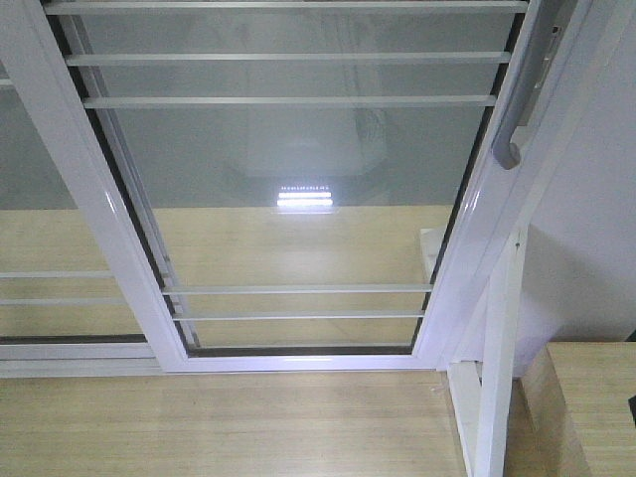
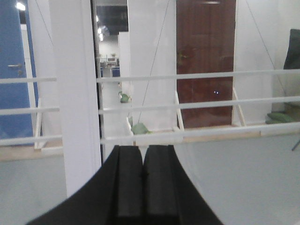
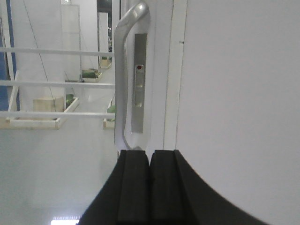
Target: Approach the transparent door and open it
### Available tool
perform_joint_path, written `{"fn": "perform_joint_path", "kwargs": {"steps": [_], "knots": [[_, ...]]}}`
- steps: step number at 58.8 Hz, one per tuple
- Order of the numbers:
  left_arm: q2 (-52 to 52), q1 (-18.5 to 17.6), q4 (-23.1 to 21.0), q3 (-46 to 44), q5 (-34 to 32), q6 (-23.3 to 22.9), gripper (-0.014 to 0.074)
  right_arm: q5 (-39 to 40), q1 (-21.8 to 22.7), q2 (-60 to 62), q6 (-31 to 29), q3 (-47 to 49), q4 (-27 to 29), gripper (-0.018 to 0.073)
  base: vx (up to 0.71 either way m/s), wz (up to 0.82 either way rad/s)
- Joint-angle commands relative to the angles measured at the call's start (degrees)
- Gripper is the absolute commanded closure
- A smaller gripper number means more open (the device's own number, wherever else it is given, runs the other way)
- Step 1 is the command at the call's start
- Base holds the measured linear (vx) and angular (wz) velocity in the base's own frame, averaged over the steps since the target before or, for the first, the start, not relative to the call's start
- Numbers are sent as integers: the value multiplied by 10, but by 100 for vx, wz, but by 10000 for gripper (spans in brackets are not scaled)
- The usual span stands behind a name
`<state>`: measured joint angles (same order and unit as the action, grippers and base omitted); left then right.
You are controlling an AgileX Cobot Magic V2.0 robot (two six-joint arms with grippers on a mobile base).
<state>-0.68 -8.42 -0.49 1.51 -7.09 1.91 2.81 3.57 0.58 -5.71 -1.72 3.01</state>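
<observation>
The transparent door [image 1: 298, 179] is filling the front view's centre, its grey pull handle [image 1: 513, 119] at upper right. The right gripper [image 3: 150, 161], fingers together, is hovering just below that handle; the left gripper [image 2: 143, 161] is also holding its fingers together.

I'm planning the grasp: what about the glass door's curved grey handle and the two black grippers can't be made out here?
Front view: the top edge cuts the curved grey pull handle of the white-framed clear-glass door; no gripper shows.
Right wrist view: the gap from the shut black right gripper to the handle is unclear; the plate's red dot is too small to read.
Left wrist view: shut left gripper only; handle out of frame.
</observation>
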Motion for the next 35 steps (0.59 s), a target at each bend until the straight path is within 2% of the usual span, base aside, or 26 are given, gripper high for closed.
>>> {"fn": "perform_joint_path", "kwargs": {"steps": [1, 5, 10, 21, 27, 35], "knots": [[-7, -1, -3, 9, -100, -6, 602, 91, 2, 8, 0, -4, -2, 567, 0, 0], [-7, -1, -6, -7, -113, -6, 602, 99, 2, 8, 17, 13, -1, 567, 0, 0], [-6, -1, -6, -45, -100, -6, 602, 71, 2, 8, 29, 68, -3, 567, 0, 0], [23, -1, -5, -188, 7, 13, 602, -43, 2, -35, 23, 215, -20, 567, 0, 0], [87, -1, 0, -254, 37, 42, 602, -46, 2, -97, 23, 265, -18, 567, 0, 0], [195, -1, -1, -285, 21, 48, 602, -37, 2, -193, 23, 281, -21, 567, 0, 0]]}}
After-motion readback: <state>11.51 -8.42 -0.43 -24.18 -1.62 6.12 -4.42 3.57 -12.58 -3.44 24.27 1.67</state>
